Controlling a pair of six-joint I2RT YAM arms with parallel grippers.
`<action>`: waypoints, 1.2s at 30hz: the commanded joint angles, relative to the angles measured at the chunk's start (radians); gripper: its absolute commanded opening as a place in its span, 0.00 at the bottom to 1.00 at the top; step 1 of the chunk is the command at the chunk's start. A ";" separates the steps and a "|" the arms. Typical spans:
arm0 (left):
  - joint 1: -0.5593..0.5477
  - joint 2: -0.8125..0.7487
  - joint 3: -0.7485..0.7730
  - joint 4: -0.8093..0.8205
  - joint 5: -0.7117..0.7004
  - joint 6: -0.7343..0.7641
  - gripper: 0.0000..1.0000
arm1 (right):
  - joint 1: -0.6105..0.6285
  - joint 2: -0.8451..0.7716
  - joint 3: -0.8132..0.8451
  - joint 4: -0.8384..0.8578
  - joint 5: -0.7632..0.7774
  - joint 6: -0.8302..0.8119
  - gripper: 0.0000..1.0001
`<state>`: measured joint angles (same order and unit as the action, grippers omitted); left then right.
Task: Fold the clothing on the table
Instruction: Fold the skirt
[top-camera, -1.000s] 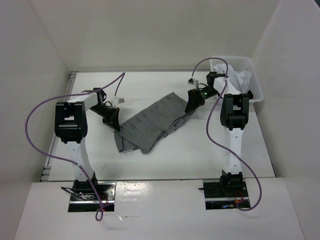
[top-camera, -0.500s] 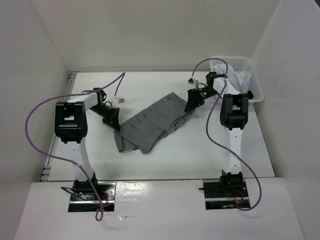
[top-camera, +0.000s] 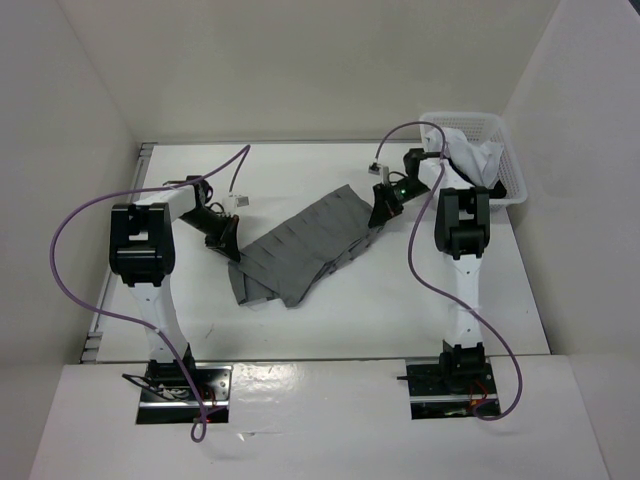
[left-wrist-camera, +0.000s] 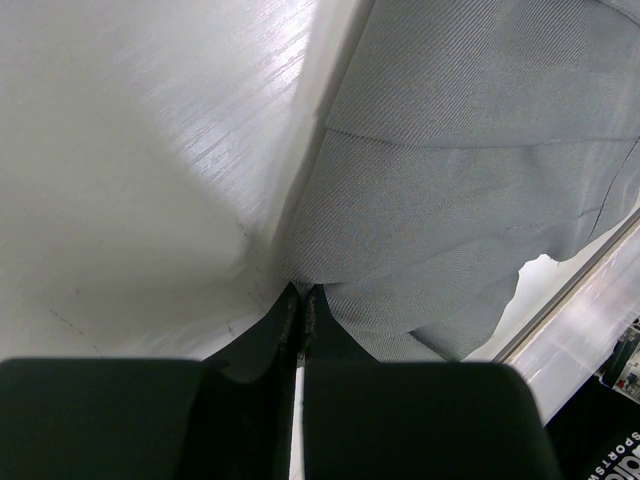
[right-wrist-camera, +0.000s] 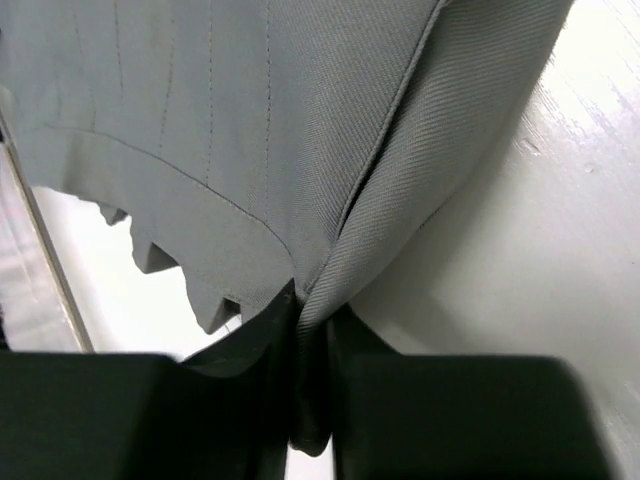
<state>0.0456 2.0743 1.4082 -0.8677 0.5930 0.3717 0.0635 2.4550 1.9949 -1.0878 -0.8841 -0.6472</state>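
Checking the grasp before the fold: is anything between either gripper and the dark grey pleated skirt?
Nothing visible. The left gripper and right gripper each pinch an edge of the dark grey pleated skirt directly.

You get only part of the dark grey pleated skirt (left-wrist-camera: 450, 200) in the left wrist view, where its cloth runs off the top and right edges. In the right wrist view it runs off the top edge, and the pinched fold disappears between the right gripper's (right-wrist-camera: 312, 325) black fingers. From above, the left gripper's (top-camera: 234, 256) tips can be seen at the skirt's edge. The right arm (top-camera: 460, 225) covers part of the white plastic mesh basket (top-camera: 470, 116).
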 joint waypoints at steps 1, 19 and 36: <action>-0.012 0.046 -0.014 0.050 -0.059 0.064 0.00 | 0.009 0.004 -0.005 0.034 0.022 0.001 0.07; -0.021 0.055 -0.005 0.088 -0.061 -0.002 0.00 | 0.243 -0.462 -0.160 0.253 0.347 0.165 0.00; -0.021 0.055 0.005 0.079 -0.042 -0.031 0.00 | 0.639 -0.538 -0.199 0.206 0.559 0.155 0.00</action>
<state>0.0364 2.0796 1.4101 -0.8585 0.5999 0.3267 0.6456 1.9156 1.8042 -0.8917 -0.3748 -0.4919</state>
